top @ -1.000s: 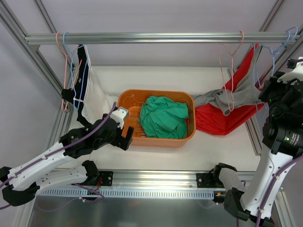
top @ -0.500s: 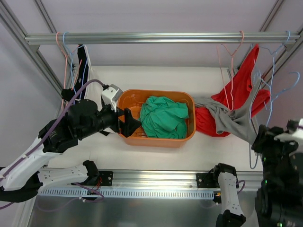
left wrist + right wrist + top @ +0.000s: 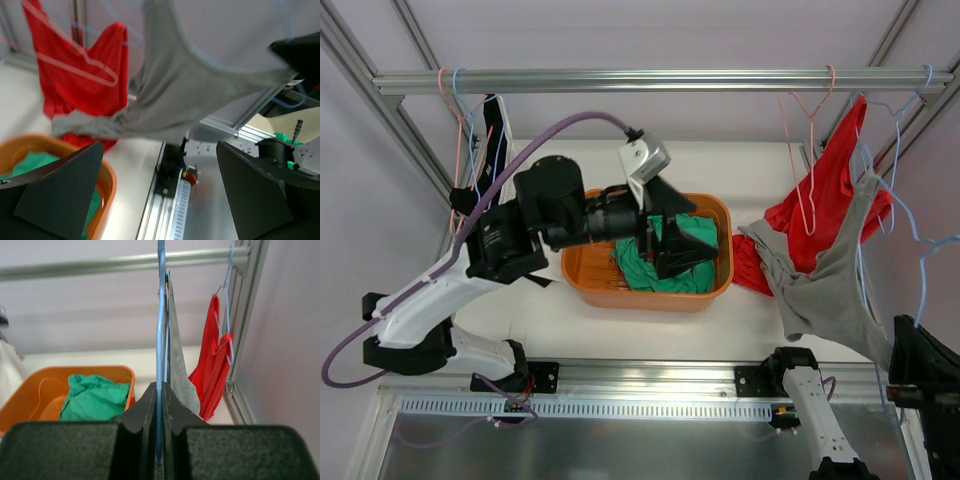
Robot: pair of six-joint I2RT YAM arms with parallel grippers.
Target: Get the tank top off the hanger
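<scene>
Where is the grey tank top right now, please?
The grey tank top hangs on the right of the top view, draped on the blue hanger, beside the red garment and right of the orange basket.

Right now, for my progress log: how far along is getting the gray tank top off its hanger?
Done: the right gripper is shut on the blue hanger. In hand: the left gripper, open, faces the gray tank top but touches nothing. Left: the tank top is draped on the hanger; it must be gripped and pulled free.
</scene>
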